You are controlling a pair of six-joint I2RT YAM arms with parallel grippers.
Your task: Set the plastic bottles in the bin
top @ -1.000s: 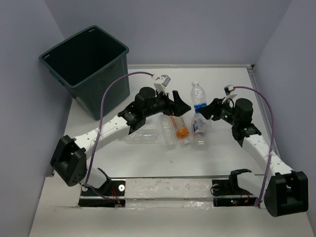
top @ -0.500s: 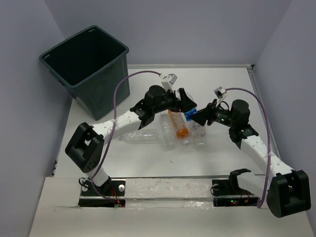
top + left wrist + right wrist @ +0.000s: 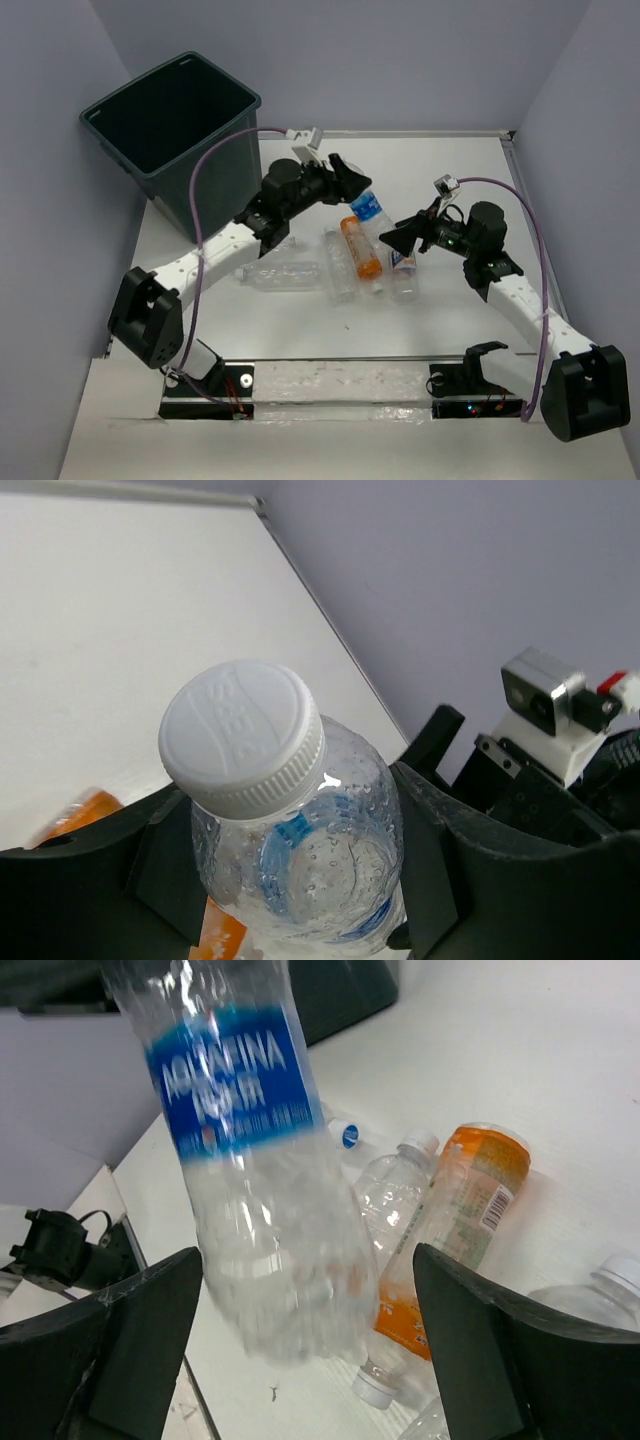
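Observation:
My left gripper [image 3: 351, 187] is shut on the neck of a clear plastic bottle [image 3: 368, 207] with a blue label, holding it above the table; its white cap [image 3: 243, 736] faces the left wrist camera. That bottle [image 3: 250, 1160] hangs between the fingers of my right gripper [image 3: 400, 236], which stands open and does not touch it. Below lie an orange bottle [image 3: 360, 247], a blue-labelled one [image 3: 403, 264] and clear ones [image 3: 283, 277]. The dark teal bin [image 3: 215, 195] stands at the back left, with no bottle showing inside.
The bottles on the table lie close together between the two arms, the orange bottle [image 3: 470, 1220] among clear ones. A purple-grey wall rises along the table's right edge [image 3: 520, 190]. The arm bases sit at the near edge.
My right gripper has opened and let go of the blue-labelled bottle. My left gripper has closed on it and swung back towards the left, taking it from my right gripper.

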